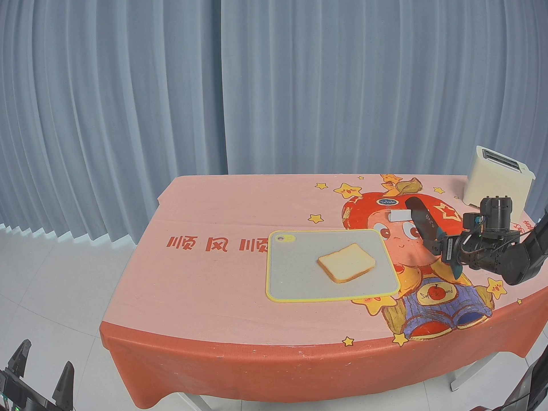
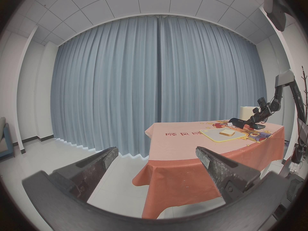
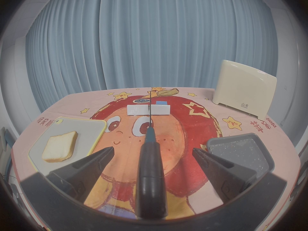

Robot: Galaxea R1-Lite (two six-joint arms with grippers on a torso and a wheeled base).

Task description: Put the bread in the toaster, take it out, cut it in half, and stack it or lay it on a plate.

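Black knife handle (image 3: 150, 174) sits loose between the right claw's (image 3: 152, 149) wide-spread fingers — bread (image 1: 346, 262) lies on the cutting board (image 1: 297, 281). An off-centre squeeze could roll the blade, spoiling the cut.

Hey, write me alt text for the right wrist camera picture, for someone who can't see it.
The right gripper is open around the dark handle of a knife, blade pointing away over a cartoon-print tablecloth. A bread slice lies on a yellow-rimmed cutting board on one side; a cream toaster and dark grey tray stand on the other.
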